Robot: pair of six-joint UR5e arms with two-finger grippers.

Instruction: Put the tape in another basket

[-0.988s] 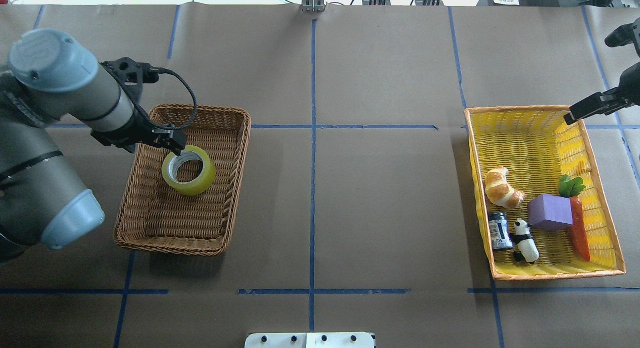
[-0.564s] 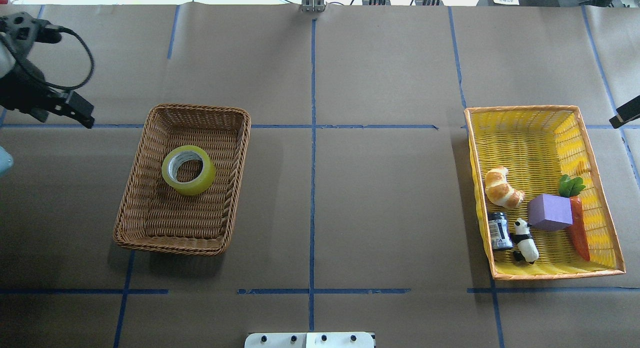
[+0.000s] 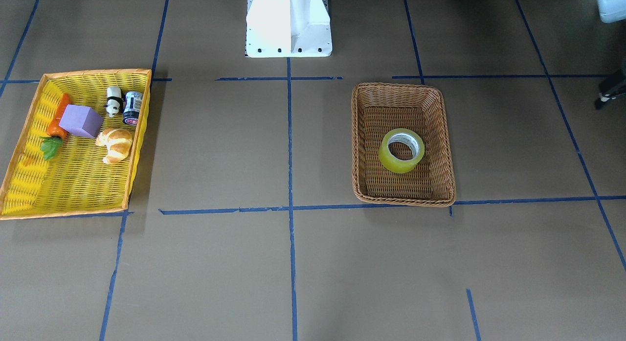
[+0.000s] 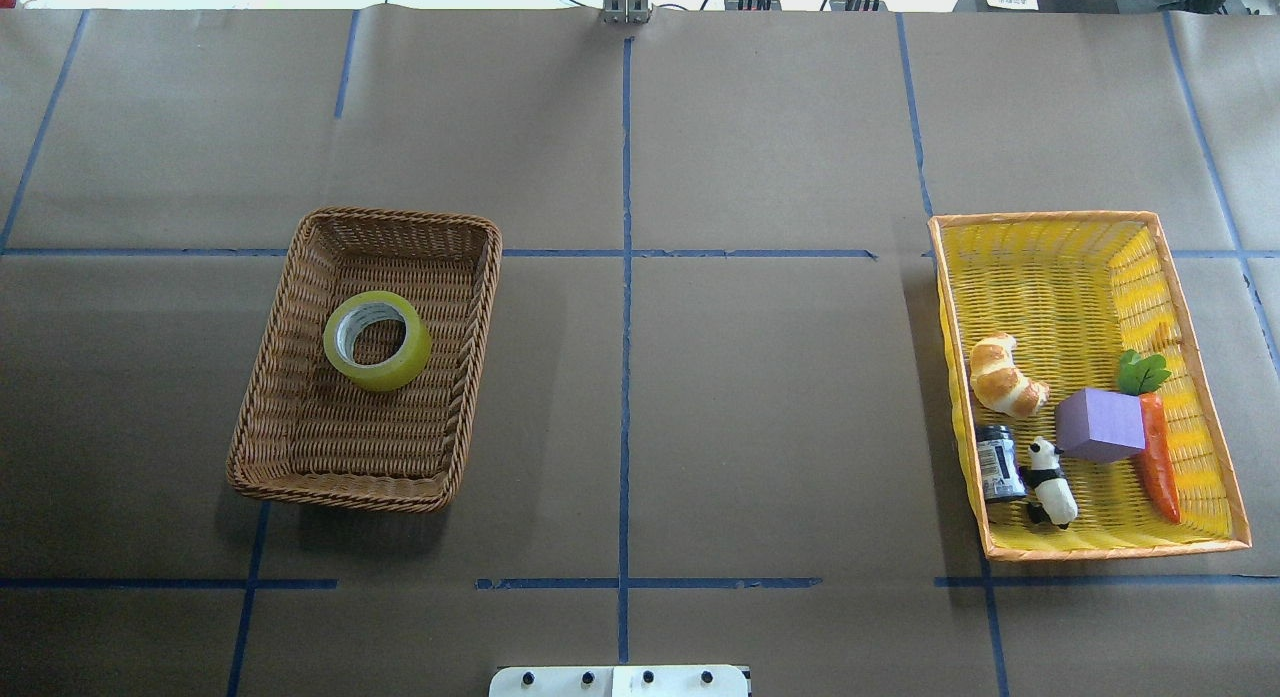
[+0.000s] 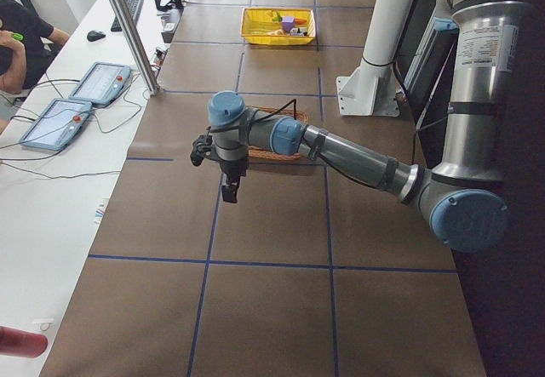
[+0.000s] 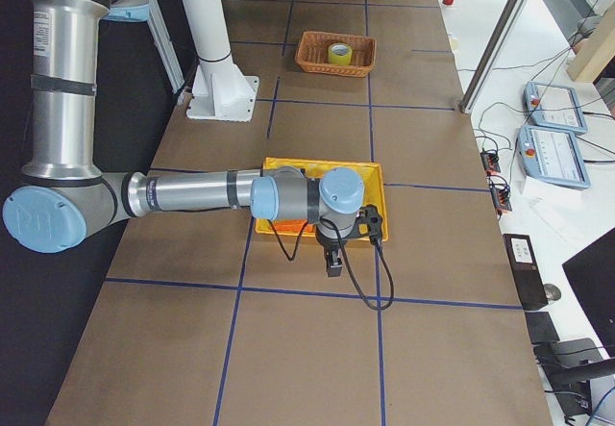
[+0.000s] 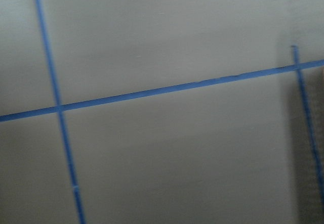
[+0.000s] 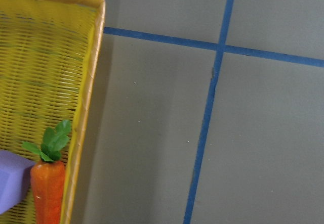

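The tape, a yellow roll with a white core, lies flat inside the brown wicker basket on the table's left half. It also shows in the front view, in the basket. Nothing holds it. Neither arm shows in the overhead view. In the exterior left view my left gripper hangs over bare table, outward of the basket. In the exterior right view my right gripper hangs just outward of the yellow tray. I cannot tell whether either is open or shut.
The yellow tray on the right holds a croissant, a purple block, a carrot, a panda and a can. The white robot base stands at the table's robot side.
My left gripper has drawn back from the tape's rim to the left and out of the overhead view. My right gripper has left it to the right. The tape has not moved.
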